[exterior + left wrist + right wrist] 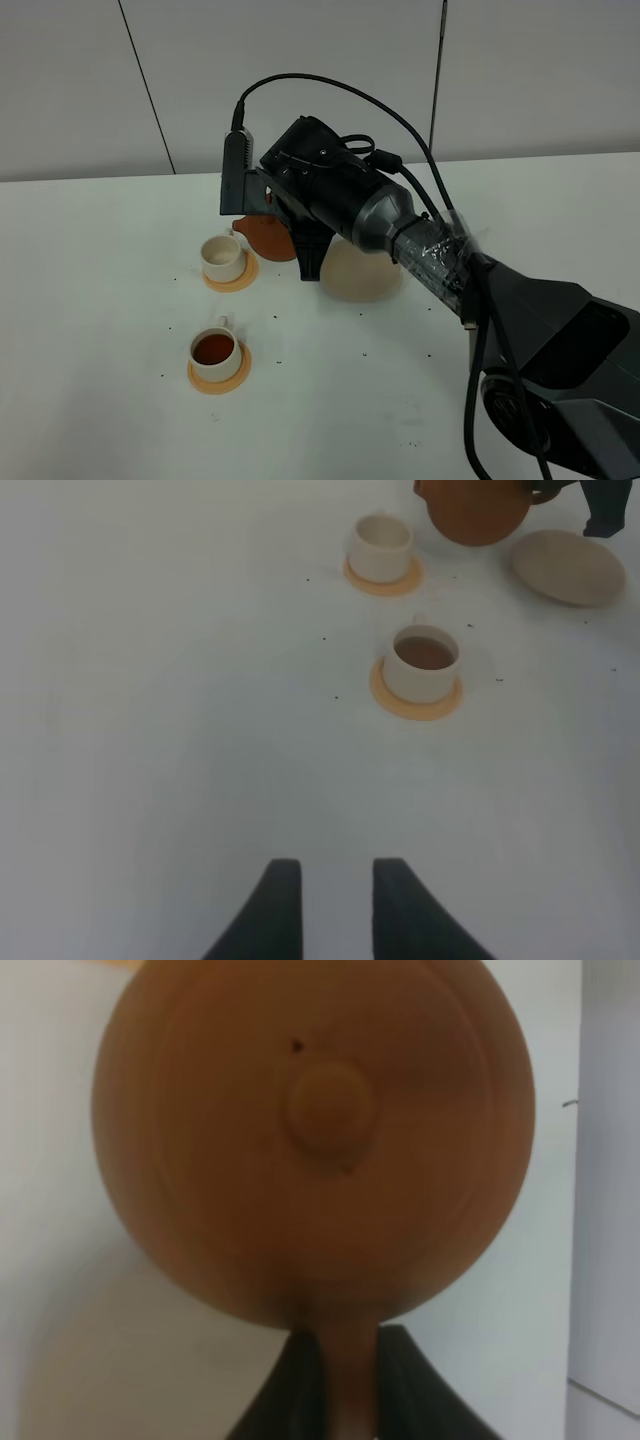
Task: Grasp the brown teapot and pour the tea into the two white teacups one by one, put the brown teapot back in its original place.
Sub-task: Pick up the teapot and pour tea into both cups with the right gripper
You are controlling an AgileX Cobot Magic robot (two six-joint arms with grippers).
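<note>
Left pincer [328,905]: fingers slightly apart, holding nothing, over the white table [150,730].
Near teacup [215,350]: small, cream-white, cylindrical, on a flat orange coaster [219,381]; dark tea inside.
Far teacup [222,258]: its twin, pale inside.
Teapot [268,238]: round reddish-brown clay, tipped, just right of the far teacup.
Saucer [362,275]: pale beige, round, right of the teapot.
Right pincer [338,1375]: clamped on the teapot's handle.

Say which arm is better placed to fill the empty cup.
Right. The right end effector grips the brown teapot by its handle beside the empty teacup; the left end effector hangs open, away from it.
</note>
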